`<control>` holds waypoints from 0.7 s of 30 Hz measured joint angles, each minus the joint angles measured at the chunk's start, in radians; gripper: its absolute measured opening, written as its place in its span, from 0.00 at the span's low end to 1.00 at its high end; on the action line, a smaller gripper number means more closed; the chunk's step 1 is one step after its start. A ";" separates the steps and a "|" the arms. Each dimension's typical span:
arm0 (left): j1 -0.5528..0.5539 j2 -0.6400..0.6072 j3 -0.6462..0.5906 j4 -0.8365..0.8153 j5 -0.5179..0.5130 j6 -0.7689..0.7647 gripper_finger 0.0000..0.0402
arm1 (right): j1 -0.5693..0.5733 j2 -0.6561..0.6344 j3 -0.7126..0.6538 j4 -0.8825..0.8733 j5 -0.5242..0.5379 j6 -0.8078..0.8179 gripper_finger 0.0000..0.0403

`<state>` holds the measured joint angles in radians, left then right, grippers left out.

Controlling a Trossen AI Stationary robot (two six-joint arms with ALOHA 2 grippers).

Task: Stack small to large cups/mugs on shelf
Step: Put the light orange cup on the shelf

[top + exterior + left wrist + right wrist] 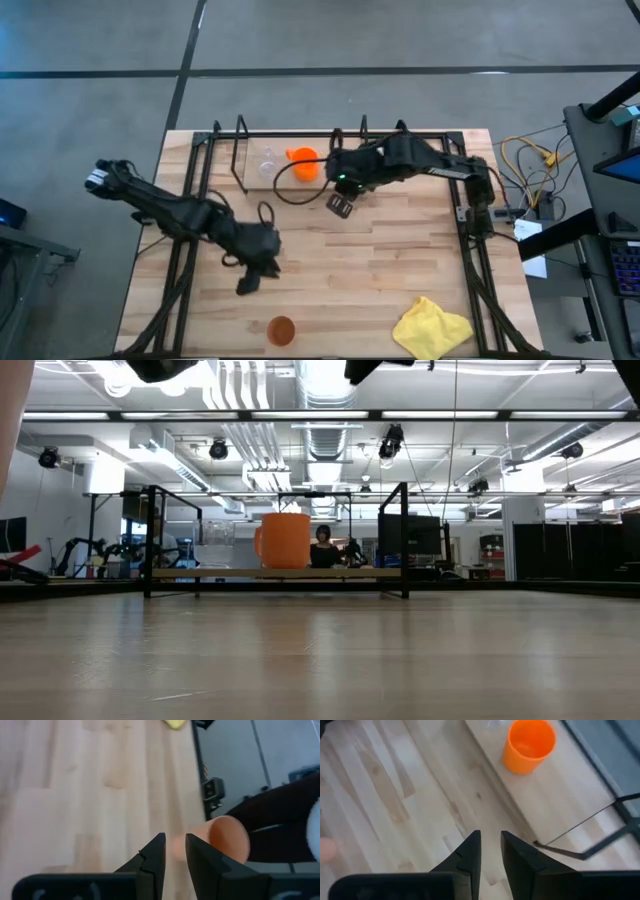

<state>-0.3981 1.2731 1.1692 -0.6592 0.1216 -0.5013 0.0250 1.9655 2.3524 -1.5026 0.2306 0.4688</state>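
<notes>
Left arm comes in from the left edge of the high view and slants down toward the lower middle, its wrist bent, the left gripper (246, 284) hanging low and pointing toward the bottom of the frame. In its own wrist view the two dark fingers (152, 865) stand close with just a narrow slit between them, nothing held. The right arm reaches in from the right side across the upper middle, elbow folded, with the right gripper (341, 206) just below centre-top. Its fingers (466, 855) look nearly closed too, a thin gap, apparently empty.
</notes>
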 joint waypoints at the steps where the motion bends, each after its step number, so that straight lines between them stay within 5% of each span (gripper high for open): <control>1: -0.017 0.029 0.028 -0.002 -0.001 -0.015 0.15 | 0.001 -0.014 0.000 -0.005 0.010 -0.013 0.17; 13: -0.167 0.302 0.216 -0.012 0.010 -0.155 0.15 | 0.001 -0.125 0.000 -0.046 0.033 -0.025 0.17; 21: -0.227 0.374 0.267 -0.088 -0.057 -0.226 0.15 | 0.004 -0.141 0.000 -0.069 0.033 -0.025 0.17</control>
<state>-0.6252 1.6471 1.4358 -0.7475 0.0647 -0.7271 0.0288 1.8244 2.3524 -1.5718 0.2634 0.4442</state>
